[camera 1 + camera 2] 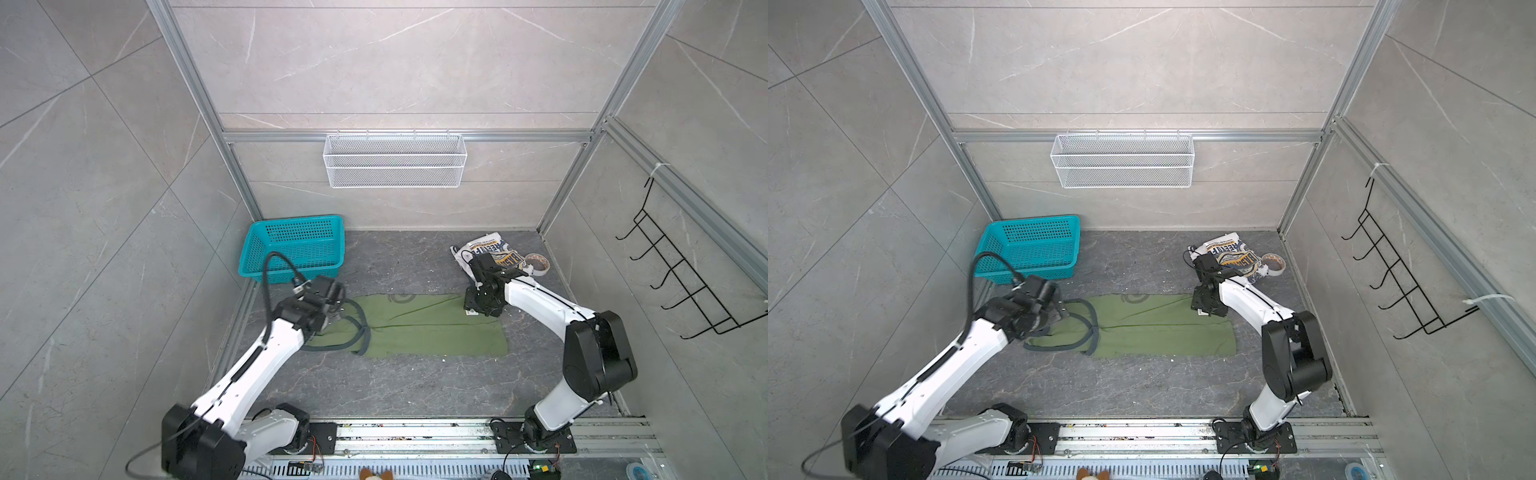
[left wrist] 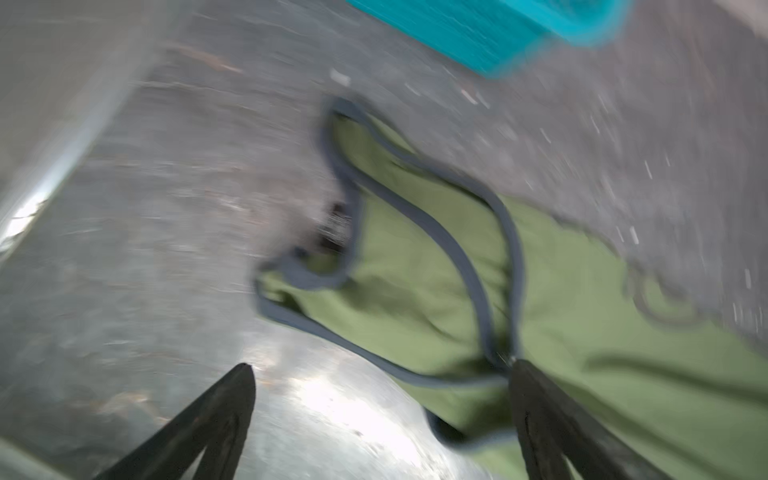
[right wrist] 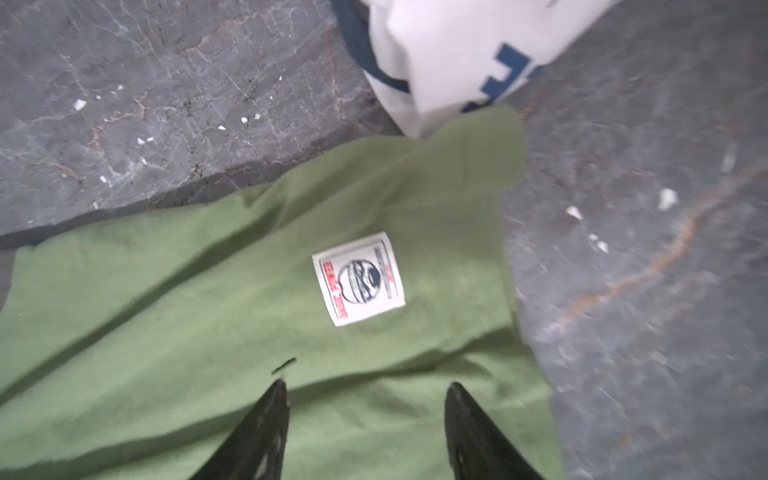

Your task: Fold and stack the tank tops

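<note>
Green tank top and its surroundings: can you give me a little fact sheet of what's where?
Green tank top: lying flat in the middle, straps toward the left arm
White tank top: crumpled, back right
Left gripper: open, over the straps
Right gripper: open, just above the green cloth near its label
Teal basket: back left
Tape roll: beside the white tank top
Stacking: not yet done

Both top views high, looking down; wrist cameras close over green tank top [image 3: 187, 291] (left blurred).
</note>
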`<state>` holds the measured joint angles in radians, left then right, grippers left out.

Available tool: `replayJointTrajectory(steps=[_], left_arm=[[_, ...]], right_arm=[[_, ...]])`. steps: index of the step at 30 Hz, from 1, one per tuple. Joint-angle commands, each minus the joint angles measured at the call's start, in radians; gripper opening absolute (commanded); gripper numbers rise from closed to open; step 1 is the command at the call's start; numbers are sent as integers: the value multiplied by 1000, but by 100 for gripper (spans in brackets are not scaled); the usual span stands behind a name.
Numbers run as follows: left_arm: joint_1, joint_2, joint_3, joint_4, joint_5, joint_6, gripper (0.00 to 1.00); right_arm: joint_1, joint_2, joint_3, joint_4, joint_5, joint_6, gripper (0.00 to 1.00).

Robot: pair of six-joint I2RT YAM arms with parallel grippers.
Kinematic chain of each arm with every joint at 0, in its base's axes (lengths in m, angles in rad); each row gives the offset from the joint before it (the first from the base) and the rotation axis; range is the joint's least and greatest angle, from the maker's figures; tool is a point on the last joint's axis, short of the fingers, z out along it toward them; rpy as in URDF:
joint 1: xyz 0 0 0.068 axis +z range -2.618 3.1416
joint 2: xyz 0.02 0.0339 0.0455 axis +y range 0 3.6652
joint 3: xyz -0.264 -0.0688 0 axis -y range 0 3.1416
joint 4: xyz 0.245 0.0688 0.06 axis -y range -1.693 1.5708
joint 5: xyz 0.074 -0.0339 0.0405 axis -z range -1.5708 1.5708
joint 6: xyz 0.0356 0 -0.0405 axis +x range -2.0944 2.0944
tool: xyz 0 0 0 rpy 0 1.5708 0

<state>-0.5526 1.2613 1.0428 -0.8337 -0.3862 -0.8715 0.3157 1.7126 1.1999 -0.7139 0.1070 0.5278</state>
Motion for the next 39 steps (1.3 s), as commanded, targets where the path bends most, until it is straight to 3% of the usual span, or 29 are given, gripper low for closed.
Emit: replayJointTrajectory(steps=[1, 7, 17, 24, 32, 36, 39], left_arm=[[-138, 190, 91, 106, 94, -26, 94], [-213, 491, 233, 155, 184, 35, 90], [-213, 761, 378, 148, 232, 129, 90], [-240, 902, 510, 159, 326, 263, 90], [-345, 1087, 788, 158, 462, 393, 90], [-363, 1103, 901, 114, 439, 453, 91], [-358, 1008, 915, 91, 367, 470, 94]], right_arm=[[3, 75, 45, -72, -15, 25, 60], [3, 111, -2, -80, -19, 62, 59], [21, 100, -136, -106, -39, 81, 58], [59, 16, -239, -128, -77, 130, 57], [127, -148, -372, -163, -139, 241, 58], [145, -186, -406, -172, -145, 264, 58], [154, -192, -409, -173, -147, 267, 58]])
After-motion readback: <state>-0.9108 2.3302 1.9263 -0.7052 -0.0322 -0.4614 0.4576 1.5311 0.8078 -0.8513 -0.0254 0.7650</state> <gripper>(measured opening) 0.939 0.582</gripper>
